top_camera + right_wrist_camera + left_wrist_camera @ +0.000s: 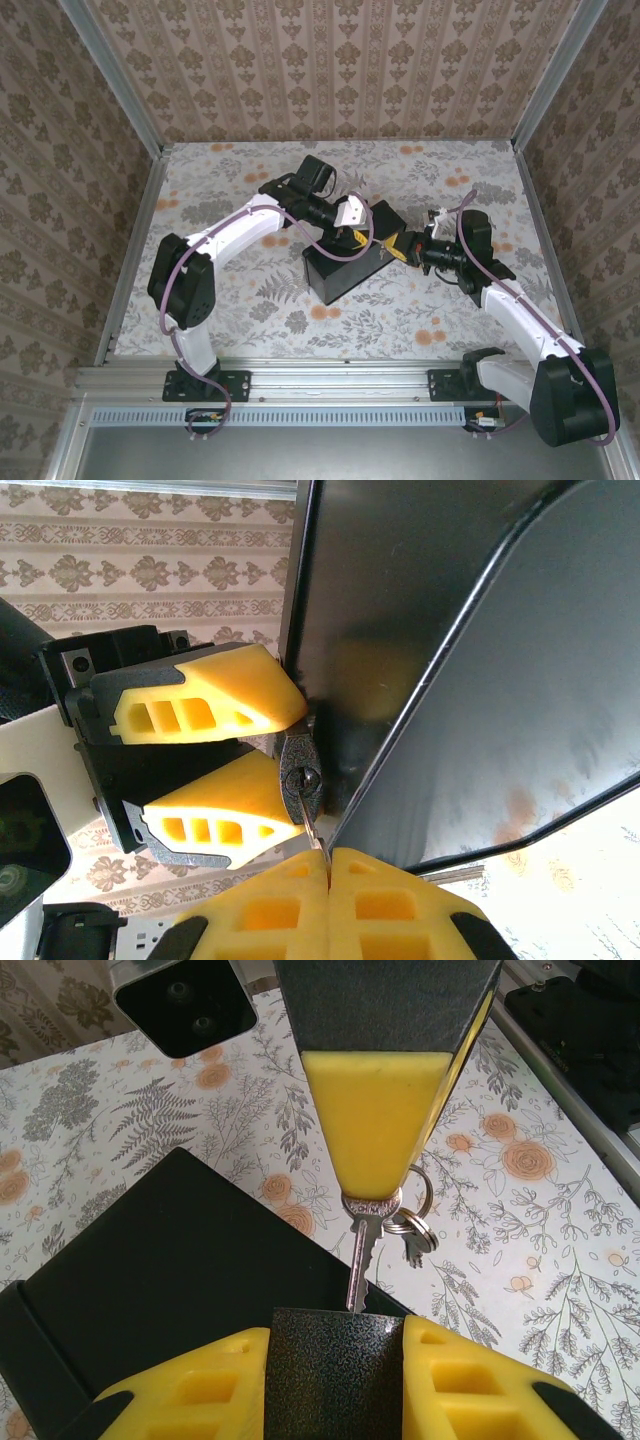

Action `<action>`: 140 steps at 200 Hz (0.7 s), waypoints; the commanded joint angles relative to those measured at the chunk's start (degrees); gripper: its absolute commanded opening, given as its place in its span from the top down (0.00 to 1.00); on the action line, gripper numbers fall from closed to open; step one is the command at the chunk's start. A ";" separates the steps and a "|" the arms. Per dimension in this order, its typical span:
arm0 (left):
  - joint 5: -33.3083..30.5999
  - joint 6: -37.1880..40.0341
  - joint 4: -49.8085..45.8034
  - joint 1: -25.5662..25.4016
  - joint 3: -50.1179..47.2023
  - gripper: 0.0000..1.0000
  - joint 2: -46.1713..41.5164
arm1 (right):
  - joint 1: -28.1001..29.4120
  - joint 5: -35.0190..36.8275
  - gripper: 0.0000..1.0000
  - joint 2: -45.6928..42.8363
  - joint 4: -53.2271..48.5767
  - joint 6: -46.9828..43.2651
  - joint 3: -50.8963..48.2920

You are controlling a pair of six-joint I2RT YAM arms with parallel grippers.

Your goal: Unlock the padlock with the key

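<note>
My left gripper (335, 1348) is shut on the black speckled padlock (335, 1380), which sits between its yellow fingers (180, 1390). A silver key (360, 1260) stands with its tip in the padlock's keyhole (303, 778). My right gripper (328, 865) is shut on the key's head, and a ring with a spare key (412, 1238) hangs beside it. In the top view the left gripper (354, 222) and the right gripper (398, 249) meet over the black box (340, 272). The padlock's shackle is hidden.
The black box (150, 1260) lies under and beside the padlock, and its dark lid (450, 630) rises close to the right gripper. Around the box lies the floral tabletop (250, 290). Patterned walls (330, 70) enclose the table on three sides.
</note>
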 commanded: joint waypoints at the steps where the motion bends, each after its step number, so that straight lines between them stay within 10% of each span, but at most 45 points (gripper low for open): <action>1: -0.70 -0.65 -0.63 0.67 -1.28 0.74 -1.37 | -0.40 -0.67 1.00 -0.04 0.56 -0.23 -0.12; 140: -0.15 -1.27 -0.08 0.69 -1.17 0.74 -1.37 | -0.37 -1.28 1.00 0.40 3.23 0.52 -0.37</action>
